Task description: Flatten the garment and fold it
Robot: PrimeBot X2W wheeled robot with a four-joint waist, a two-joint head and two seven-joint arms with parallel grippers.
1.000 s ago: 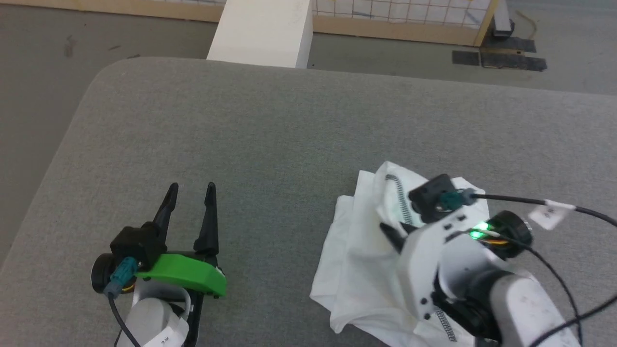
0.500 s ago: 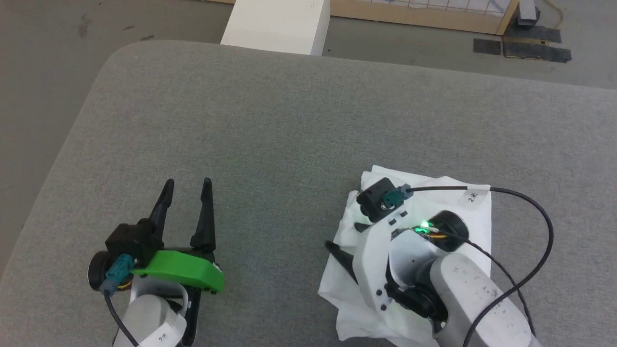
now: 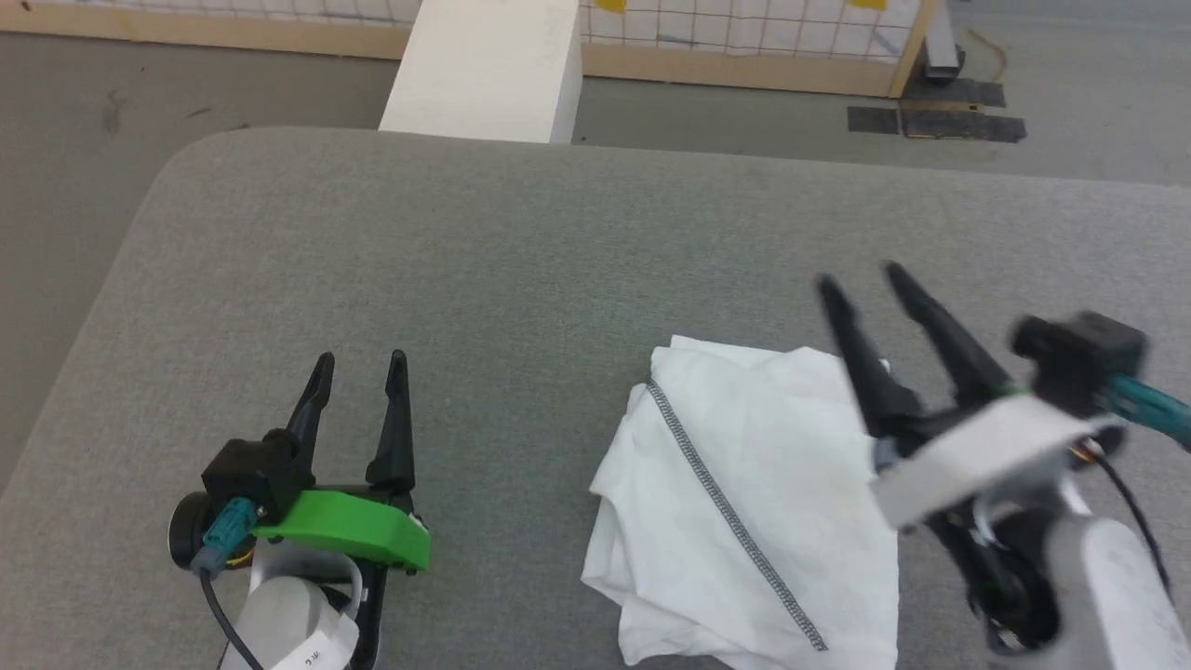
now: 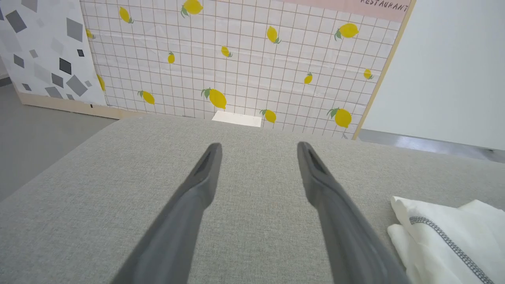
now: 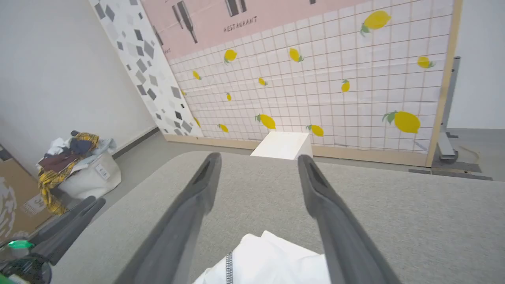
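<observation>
White T-shirt (image 3: 772, 465), folded into a rumpled packet, grey zigzag seam up, lies on the grey padded table (image 3: 484, 251). The right gripper (image 3: 858, 275) hangs above its right edge, fingers parted, empty. The left gripper (image 3: 362, 357) sits well apart, likewise parted and empty.

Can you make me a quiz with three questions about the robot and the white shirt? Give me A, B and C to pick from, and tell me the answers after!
1. Where is the garment?
A. lying on the grey table
B. in a drawer
C. on a chair

2. What colour is its zigzag stitching?
A. red
B. grey
C. yellow

3. How is the right gripper?
A. shut on the garment
B. shut on nothing
C. open, holding nothing

Answers:
1 A: it lies bundled on the table's grey top.
2 B: a grey stitched line crosses the white cloth.
3 C: its two fingers stand apart with nothing pinched between them.
</observation>
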